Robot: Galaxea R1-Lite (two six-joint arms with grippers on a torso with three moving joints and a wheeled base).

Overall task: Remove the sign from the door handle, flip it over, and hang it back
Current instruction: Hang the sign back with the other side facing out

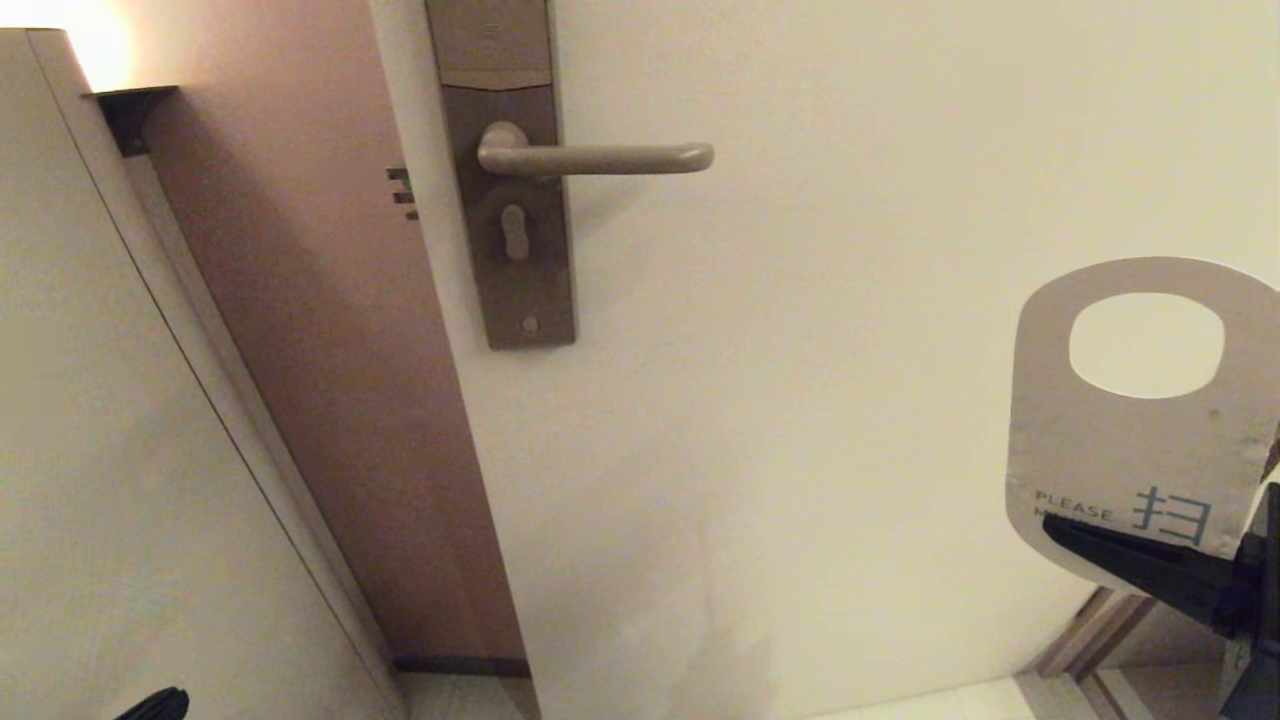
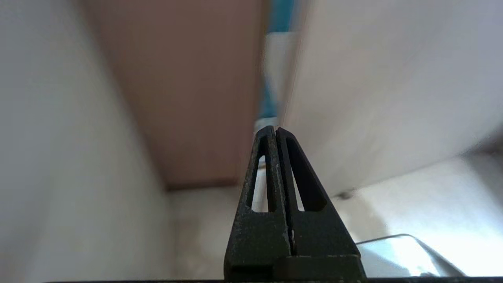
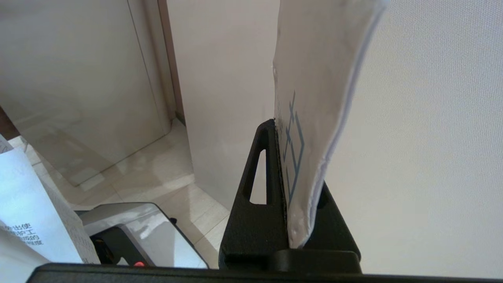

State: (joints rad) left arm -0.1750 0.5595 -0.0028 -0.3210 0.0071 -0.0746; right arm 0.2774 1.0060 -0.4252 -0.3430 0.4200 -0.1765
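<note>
Your right tool is clamped on the sign's lower end at 4 o'clock, well apart from the bare handle at 11. White side faces you. Risk: thin card bends, so the hole could miss the lever tip. Left tool clenched, empty. Cream door, slightly ajar; pale tiled floor.

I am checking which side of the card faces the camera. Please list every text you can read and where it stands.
"PLEASE": on the white flat card sign, lower left; the line under it is cut off by the right gripper.
"扫": blue character on the same sign.
Small Chinese print: on a white paper sheet in the right wrist view, only partly readable.
</note>
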